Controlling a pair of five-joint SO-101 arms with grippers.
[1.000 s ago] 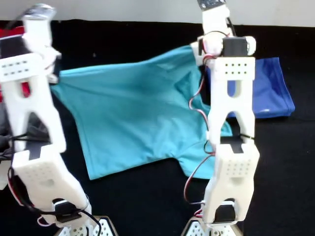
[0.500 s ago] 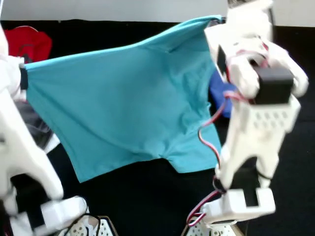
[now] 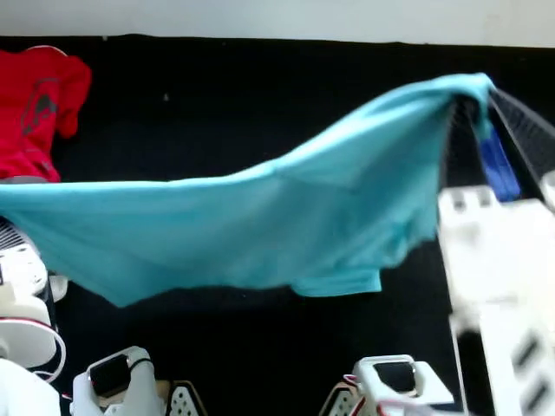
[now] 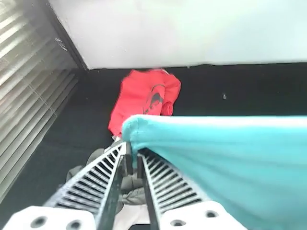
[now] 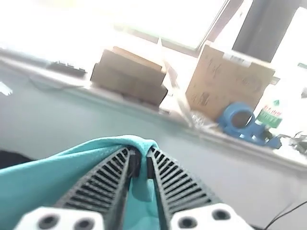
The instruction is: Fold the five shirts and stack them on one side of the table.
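Observation:
A teal shirt (image 3: 286, 217) hangs stretched in the air across the high view, sagging in the middle, lifted off the black table (image 3: 217, 95). My left gripper (image 4: 130, 155) is shut on one corner of the teal shirt (image 4: 230, 153) at the left. My right gripper (image 5: 140, 163) is shut on the opposite corner of the teal shirt (image 5: 57, 187), raised high at the right, where its fingers (image 3: 512, 121) pinch the cloth. A red shirt (image 3: 39, 100) lies crumpled at the table's far left, also in the left wrist view as the red shirt (image 4: 144, 98). A blue shirt (image 3: 496, 165) peeks out behind the right arm.
Grey cloth (image 4: 127, 184) lies on the table below my left gripper. The right arm's white body (image 3: 499, 295) fills the front right. Arm bases (image 3: 381, 390) stand at the table's front edge. A white wall (image 3: 260, 17) runs along the table's far side.
Both grippers have risen and pulled apart, lifting the teal shirt off the table and stretching it wide. The left arm has swung out to the left edge, the right arm up and rightward.

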